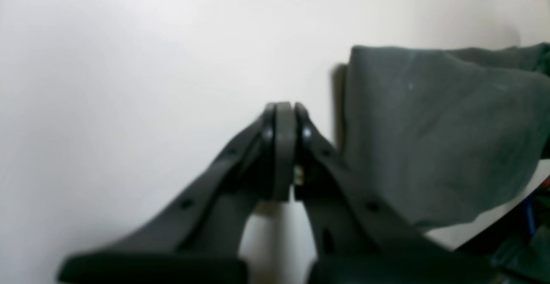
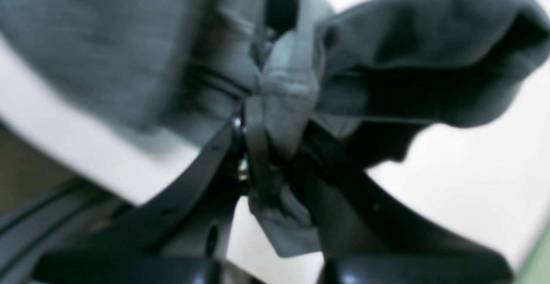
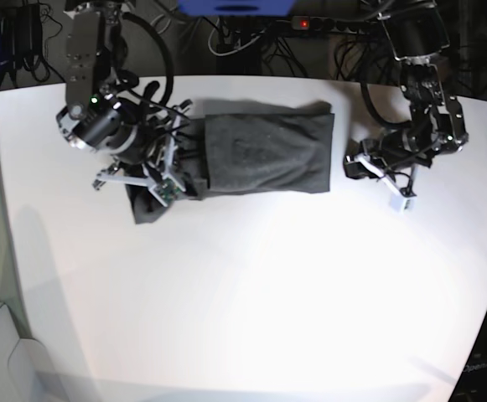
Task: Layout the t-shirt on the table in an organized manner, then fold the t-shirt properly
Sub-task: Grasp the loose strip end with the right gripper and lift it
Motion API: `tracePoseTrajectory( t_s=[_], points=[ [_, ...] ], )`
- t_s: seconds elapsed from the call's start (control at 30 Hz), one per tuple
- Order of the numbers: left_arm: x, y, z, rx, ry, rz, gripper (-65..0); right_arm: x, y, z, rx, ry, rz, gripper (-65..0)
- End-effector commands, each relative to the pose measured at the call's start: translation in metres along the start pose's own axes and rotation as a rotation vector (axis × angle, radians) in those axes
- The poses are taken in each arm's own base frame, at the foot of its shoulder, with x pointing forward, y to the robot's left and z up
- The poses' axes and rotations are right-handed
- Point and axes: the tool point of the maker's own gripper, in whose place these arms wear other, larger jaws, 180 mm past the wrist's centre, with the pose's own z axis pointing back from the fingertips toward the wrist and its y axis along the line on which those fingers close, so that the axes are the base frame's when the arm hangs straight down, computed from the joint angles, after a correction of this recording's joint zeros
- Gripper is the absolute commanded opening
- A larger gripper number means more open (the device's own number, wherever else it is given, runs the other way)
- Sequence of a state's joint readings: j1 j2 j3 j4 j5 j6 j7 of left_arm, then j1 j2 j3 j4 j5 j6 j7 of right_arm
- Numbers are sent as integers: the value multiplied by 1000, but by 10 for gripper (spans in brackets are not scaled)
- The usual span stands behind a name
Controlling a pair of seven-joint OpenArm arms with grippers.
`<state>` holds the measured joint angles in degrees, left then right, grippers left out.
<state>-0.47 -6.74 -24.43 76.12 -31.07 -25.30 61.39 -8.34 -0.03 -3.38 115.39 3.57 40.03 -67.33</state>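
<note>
T-shirt point(image 3: 264, 151) end bunched in right gripper point(image 2: 275, 116); left gripper point(image 1: 283, 112) closed beside its edge.

one t-shirt point(image 3: 264, 153), one table point(image 3: 251, 285), two grippers

Lies on the table point(image 3: 251, 293), toward its far side: the t-shirt point(image 3: 264, 153). Sits at one end of it, the right gripper point(image 2: 275, 103); just beside the other end, the left gripper point(image 1: 283, 112).

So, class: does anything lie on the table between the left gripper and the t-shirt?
Nothing visible does. The left gripper is shut and empty, with only bare white table between it and the near edge of the t-shirt. The right gripper already grips the shirt's other end.
</note>
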Motion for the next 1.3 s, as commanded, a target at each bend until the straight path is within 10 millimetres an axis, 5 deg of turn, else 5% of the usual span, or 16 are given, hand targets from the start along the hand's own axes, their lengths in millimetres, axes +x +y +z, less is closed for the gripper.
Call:
tracePoseTrajectory(
  t_s=[0.0, 0.5, 0.8, 1.27],
  points=[
    [-11, 1, -3, 29, 65, -29, -646, 19, 8, 3, 28, -72, -2, -650],
    [-11, -5, -6, 15, 70, -42, -646, 92, 103, 6, 273, -251, 110, -650],
    [-14, 3, 1, 33, 100, -40, -646, 113, 116, 7, 302, -291, 190, -650],
    [15, 62, 76, 213, 13, -20, -646, 117, 117, -21, 336, -235, 211, -650]
  ],
)
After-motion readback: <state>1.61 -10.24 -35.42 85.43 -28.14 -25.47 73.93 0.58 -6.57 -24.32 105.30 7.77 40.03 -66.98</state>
